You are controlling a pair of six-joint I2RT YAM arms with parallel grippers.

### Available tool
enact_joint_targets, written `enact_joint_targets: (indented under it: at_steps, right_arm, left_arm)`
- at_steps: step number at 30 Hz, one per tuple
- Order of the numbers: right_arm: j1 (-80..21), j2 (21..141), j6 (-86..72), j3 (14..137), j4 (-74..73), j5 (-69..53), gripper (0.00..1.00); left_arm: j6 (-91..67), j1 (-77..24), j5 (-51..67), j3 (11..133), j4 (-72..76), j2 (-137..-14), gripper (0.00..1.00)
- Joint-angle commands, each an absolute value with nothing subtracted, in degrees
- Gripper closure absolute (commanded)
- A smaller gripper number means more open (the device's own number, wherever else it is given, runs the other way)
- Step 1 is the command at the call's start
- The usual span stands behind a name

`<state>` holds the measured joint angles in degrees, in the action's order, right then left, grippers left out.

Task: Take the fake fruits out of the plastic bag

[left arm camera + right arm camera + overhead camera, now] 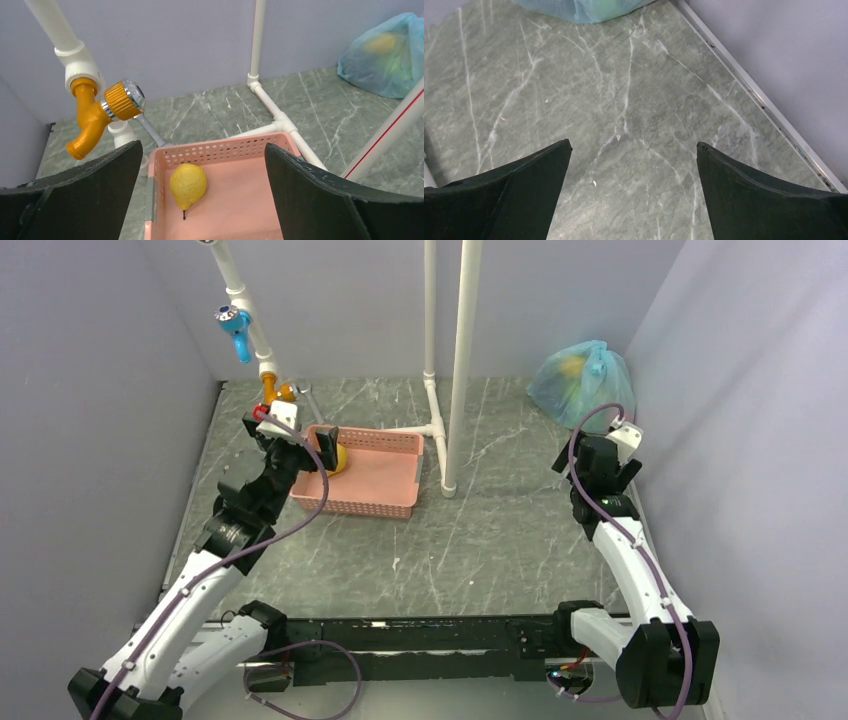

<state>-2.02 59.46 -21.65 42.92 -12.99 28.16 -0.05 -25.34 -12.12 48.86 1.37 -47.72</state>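
Bag: the plastic bag (pixel 582 380) sits in the far right corner of the table (pixel 480 540), close to both walls, its top gathered in a knot.
Bag contents: through the blue film I can make out a yellow fruit (pixel 381 43) and a green fruit (pixel 396 61) just beside it. I cannot tell which fruits they are, or how many more lie inside.
Pear: one yellow pear (pixel 187 185) lies on the floor of the pink basket (pixel 365 508), near its far left corner, with the stem end pointing toward my side.
Left gripper: my left gripper (pixel 308 440) has its jaws spread wide and holds nothing. It hovers over the left end of the basket, and on its wrist view the pear shows below, between the two fingers.
Right gripper: my right gripper (pixel 634 144) is also spread wide and empty. It hangs over bare table near the bag, not touching it; only the bag's lower edge shows at the top of that wrist view.
Basket: left of centre, just beside the foot of the white pipe frame (pixel 465 360).
Taps: an orange tap (pixel 92 117) hangs just behind the basket's far left corner, and a blue tap (pixel 236 328) sits higher on the same pipe.
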Motion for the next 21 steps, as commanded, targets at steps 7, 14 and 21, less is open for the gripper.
enact_joint_targets:
  at_steps: [7,14,21]
  right_arm:
    - [-2.0,59.1,-25.8,46.5,-13.1,31.5,0.00]
    - [-1.9,59.8,-26.2,45.5,-7.9,27.2,0.00]
    - [-1.6,64.9,-27.5,47.8,-5.4,25.9,0.00]
  left_arm:
    - [5.3,-25.9,-9.5,43.2,6.6,-44.2,0.01]
    - [0.4,-26.1,-5.0,54.5,-4.6,-53.8,0.01]
    - [-3.5,-26.2,-13.6,61.1,-12.0,-61.2,0.01]
